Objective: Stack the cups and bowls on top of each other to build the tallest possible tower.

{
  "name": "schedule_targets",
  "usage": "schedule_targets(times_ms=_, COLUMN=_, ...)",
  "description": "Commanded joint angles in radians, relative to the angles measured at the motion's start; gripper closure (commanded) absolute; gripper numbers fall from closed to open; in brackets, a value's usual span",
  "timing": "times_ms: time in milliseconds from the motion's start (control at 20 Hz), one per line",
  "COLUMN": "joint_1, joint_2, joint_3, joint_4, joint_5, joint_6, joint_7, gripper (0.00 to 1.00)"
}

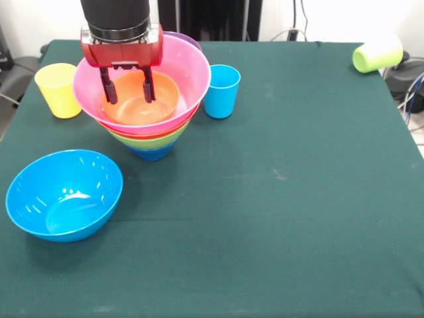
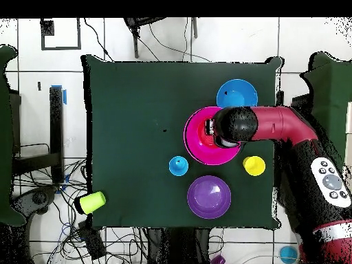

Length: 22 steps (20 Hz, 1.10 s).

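Closest in, at seven o'clock on the green worktop (image 1: 298, 199), the light blue bowl (image 1: 64, 194) sits alone and upright. Up at eleven o'clock the tower (image 1: 151, 126) stands with the pink bowl (image 1: 189, 69) on top, and the end effector (image 1: 128, 87) hangs inside it, fingers parted and empty over the small orange bowl (image 1: 140, 101). Yellow cup (image 1: 58, 89) at its nine o'clock, blue cup (image 1: 221, 91) at three, lime green cup (image 1: 377, 53) tipped over far off at one o'clock.
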Motion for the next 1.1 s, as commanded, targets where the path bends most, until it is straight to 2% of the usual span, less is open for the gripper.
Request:
schedule_targets(times_ms=50, joint_1=0.023, joint_2=0.005, joint_3=0.028, joint_4=0.035, joint_5=-0.043, joint_6=-0.018, joint_7=-0.190, gripper=0.00)
schedule_targets(times_ms=450, joint_1=0.026, joint_2=-0.040, joint_3=0.037, joint_4=0.038, joint_5=-0.001, joint_6=0.055, joint_7=-0.192, gripper=0.00)
schedule_targets(times_ms=1100, joint_1=0.041, joint_2=-0.069, joint_3=0.035, joint_4=0.016, joint_5=0.049, joint_6=0.132, joint_7=-0.197, gripper=0.00)
